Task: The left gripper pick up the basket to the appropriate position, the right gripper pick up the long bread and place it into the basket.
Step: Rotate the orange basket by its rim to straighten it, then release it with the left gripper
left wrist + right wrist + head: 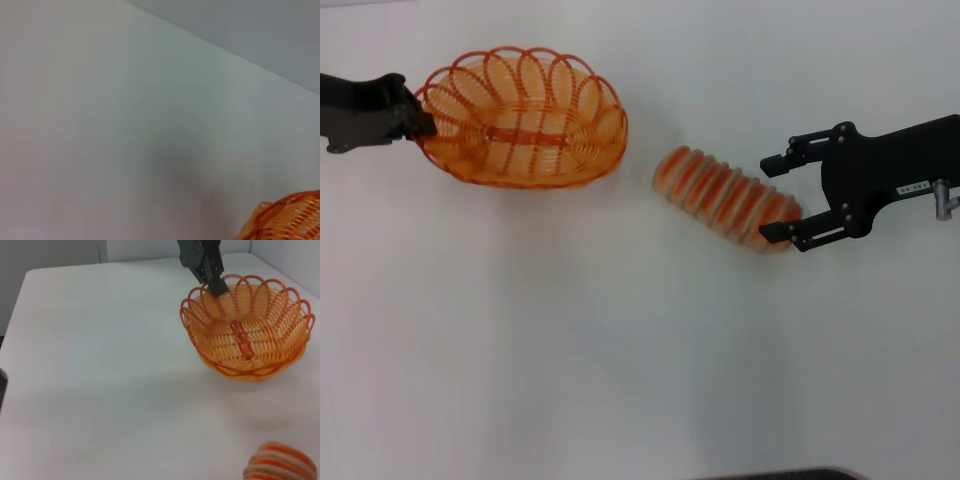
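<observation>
Left claw [420, 122] clamped on basket [525, 120] rim: hold level | right claw [782, 196] apart above long bread [725, 196] end: centre, then squeeze.

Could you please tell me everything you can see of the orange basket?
The basket is an oval of orange wire with a looped, scalloped rim and see-through sides, empty inside. It looks tilted, and the right wrist view suggests it hangs just above the white table. The left gripper grips its rim at one end. The long bread lies apart from it.
</observation>
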{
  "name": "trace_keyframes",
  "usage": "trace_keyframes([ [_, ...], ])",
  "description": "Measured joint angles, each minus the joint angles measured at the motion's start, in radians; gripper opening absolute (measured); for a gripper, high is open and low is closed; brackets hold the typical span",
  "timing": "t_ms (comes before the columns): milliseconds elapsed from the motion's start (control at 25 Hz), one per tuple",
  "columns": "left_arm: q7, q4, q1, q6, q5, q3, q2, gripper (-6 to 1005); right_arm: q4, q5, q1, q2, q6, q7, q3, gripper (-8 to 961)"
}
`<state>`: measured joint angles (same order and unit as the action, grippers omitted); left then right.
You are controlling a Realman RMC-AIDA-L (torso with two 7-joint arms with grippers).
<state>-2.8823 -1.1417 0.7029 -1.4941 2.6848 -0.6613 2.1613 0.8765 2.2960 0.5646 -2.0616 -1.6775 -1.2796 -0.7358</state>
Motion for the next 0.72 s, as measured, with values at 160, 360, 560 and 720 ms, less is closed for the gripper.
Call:
trace_keyframes([
  [160, -0.024, 0.003, -0.031, 0.014, -0.030, -0.008, 0.006, 94, 0.000, 0.000, -0.001, 0.000, -0.009, 0.006, -0.001, 819],
  [360, -0.052, 0.011, -0.065, 0.024, -0.059, -0.047, 0.011, 99, -0.001, 0.000, -0.003, 0.000, -0.008, 0.024, -0.001, 819],
  [560, -0.065, 0.059, -0.086, 0.063, -0.101, -0.096, 0.011, 103, -0.001, 0.000, -0.006, 0.002, -0.005, 0.037, -0.001, 819],
  [720, -0.071, 0.086, -0.087, 0.090, -0.103, -0.121, 0.011, 106, -0.001, 0.000, -0.006, 0.003, -0.007, 0.048, 0.000, 819],
])
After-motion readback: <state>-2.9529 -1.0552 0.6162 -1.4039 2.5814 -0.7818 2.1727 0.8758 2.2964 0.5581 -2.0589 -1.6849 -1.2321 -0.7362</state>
